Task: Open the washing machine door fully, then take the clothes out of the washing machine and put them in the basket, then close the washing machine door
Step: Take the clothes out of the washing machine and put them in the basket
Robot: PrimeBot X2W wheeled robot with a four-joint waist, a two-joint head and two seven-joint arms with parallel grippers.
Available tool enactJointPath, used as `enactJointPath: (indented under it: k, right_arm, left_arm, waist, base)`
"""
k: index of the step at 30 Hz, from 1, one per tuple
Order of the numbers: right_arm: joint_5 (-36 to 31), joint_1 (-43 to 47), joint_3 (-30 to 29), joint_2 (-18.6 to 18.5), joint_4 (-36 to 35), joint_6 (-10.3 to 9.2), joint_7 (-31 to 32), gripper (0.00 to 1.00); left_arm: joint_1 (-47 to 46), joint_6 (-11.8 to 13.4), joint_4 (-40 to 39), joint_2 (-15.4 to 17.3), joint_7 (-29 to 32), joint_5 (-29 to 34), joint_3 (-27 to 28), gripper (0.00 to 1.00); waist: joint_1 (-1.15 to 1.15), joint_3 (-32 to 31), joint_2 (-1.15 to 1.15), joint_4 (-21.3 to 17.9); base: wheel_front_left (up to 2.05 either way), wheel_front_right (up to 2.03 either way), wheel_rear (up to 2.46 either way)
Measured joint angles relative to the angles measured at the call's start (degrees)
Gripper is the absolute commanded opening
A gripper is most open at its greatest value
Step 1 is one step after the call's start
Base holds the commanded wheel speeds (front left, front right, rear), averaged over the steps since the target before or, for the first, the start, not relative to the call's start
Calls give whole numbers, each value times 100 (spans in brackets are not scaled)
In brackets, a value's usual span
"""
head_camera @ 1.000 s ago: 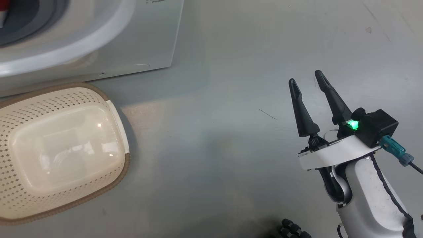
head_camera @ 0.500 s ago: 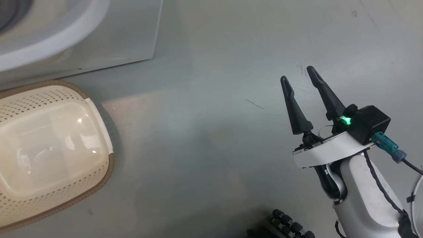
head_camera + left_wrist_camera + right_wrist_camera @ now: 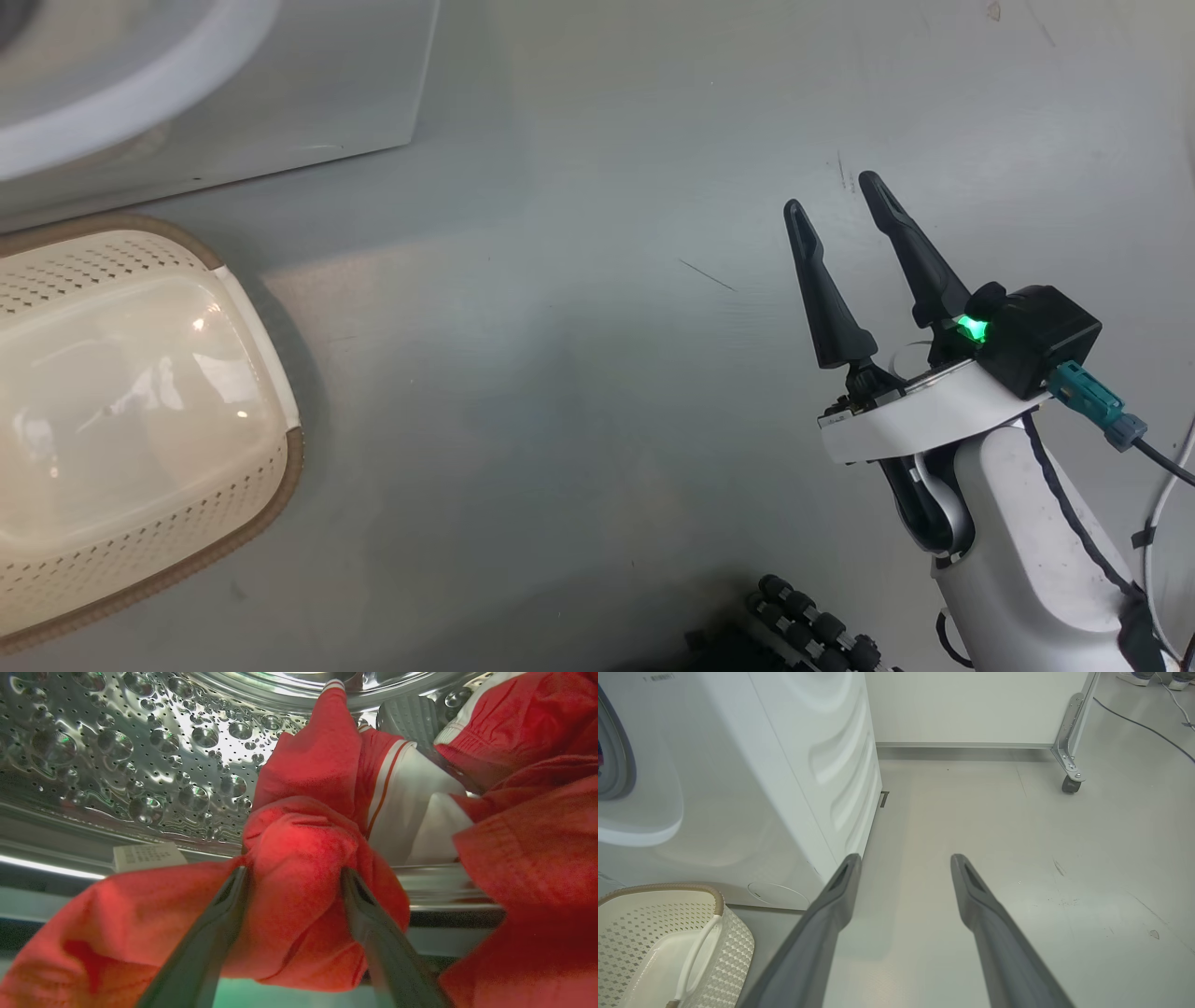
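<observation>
- Left wrist view: the left gripper [image 3: 294, 877] has its fingers spread wide inside the drum [image 3: 140, 742]. One finger sits on each side of a bunched fold of the clothes [image 3: 317, 765], touching it but, I judge, not yet clamped on it. More red cloth lies to the right and behind, against the dimpled steel.
- Right wrist view: the right gripper [image 3: 906, 856] is empty, its fingers well apart, over bare floor [image 3: 971, 812] beside the corner of the washing machine [image 3: 794, 765].
- Change: over the last second the basket [image 3: 271, 504] and the machine's front have slid left in the head view, while the right gripper barely shifted. So the head has turned and the things have not moved. The basket holds nothing, so unloading seems only to be starting.
- Room: the basket sits close to the machine's front, so the carry should be short. To the right the floor is open, and a wheeled frame [image 3: 1069, 760] and a cable [image 3: 1134, 718] lie well away.
</observation>
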Motion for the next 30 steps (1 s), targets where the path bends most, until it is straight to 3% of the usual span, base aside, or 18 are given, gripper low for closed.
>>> enactJointPath:
  k: [4,5,6,7,19,30]
  right_arm:
    - [3,-3,0,3,2,0,0,100]
    - [4,-4,0,3,2,0,0,100]
    - [4,-5,0,3,2,0,0,100]
    - [4,-6,-1,3,3,0,0,100]
    - [4,-63,-74,1,34,0,0,100]
    - [-14,-64,-112,-22,119,0,-1,100]
  left_arm:
    - [-112,34,131,-2,-2,0,14,100]
    - [-136,35,171,-8,9,0,33,88]
    - [-158,37,201,-14,16,0,43,26]
    - [-179,41,226,-24,16,0,55,0]
    - [-258,43,531,-179,-247,0,47,0]
    - [-221,51,859,-438,-840,-1,-33,0]
  waist:
    - [0,41,0,-19]
    - [0,46,0,-20]
    - [0,49,0,-21]
    - [0,51,0,-20]
    - [0,-29,0,46]
    - [0,-363,0,195]
  base:
    - [0,0,0]
    - [0,0,0]
    - [0,0,0]
    - [0,0,0]
    - [0,0,0]
    - [0,0,0]
